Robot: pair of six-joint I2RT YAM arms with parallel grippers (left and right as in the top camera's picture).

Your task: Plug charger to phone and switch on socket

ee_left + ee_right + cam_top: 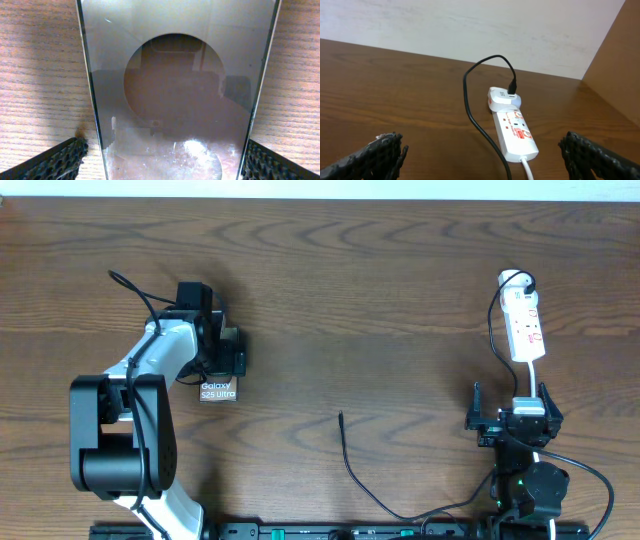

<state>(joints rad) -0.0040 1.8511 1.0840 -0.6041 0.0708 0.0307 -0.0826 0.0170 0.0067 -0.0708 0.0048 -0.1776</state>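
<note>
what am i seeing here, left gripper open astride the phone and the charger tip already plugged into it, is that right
Not quite. The charger tip is not in the phone: the overhead view shows it lying loose on the table, out between the two arms. The left gripper is indeed open astride the phone.

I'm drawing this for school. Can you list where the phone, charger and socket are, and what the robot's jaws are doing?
phone: flat on the table
left jaws: open, one on each side of the phone
charger tip: loose on the table, not in the phone
socket: on the right, ahead of the right jaws
right jaws: open, empty
</note>
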